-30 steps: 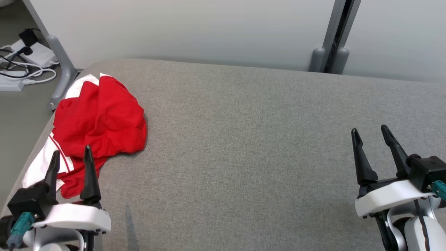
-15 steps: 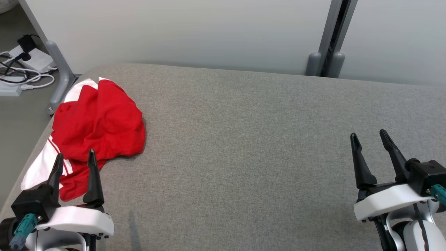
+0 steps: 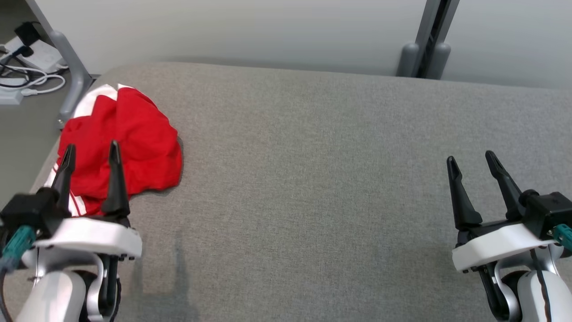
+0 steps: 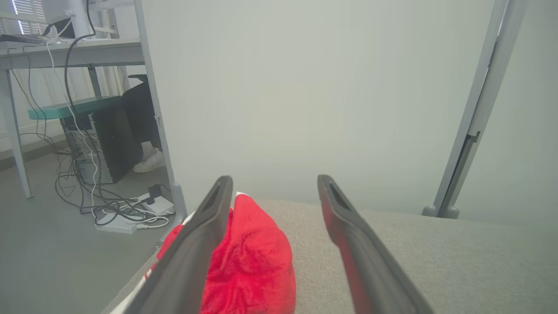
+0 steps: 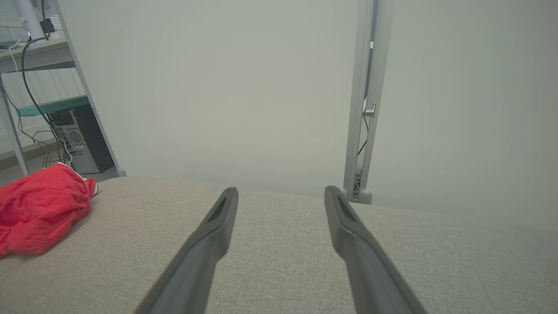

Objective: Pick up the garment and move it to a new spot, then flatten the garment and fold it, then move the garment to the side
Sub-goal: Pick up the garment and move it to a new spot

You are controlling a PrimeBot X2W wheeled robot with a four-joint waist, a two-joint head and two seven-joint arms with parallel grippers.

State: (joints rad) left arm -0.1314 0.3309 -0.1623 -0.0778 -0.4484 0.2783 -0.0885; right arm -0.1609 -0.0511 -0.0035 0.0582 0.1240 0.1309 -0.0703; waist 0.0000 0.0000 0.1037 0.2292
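Red garment (image 3: 138,134) with white trim lies crumpled at the upper left of the head view, on the grey fabric surface (image 3: 313,179), close to its left edge. Left gripper (image 3: 91,146): fingers spread apart, nothing clamped, tips over the garment's near part; contact cannot be determined. Right gripper (image 3: 470,157): lower right of the frame, fingers spread, holding nothing, well apart from the garment.

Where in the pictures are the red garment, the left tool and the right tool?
red garment (image 3: 143,129), head view, middle of the red cloth.
left tool (image 3: 92,145), head view, midway between its fingertips.
right tool (image 3: 470,156), head view, midway between its fingertips.
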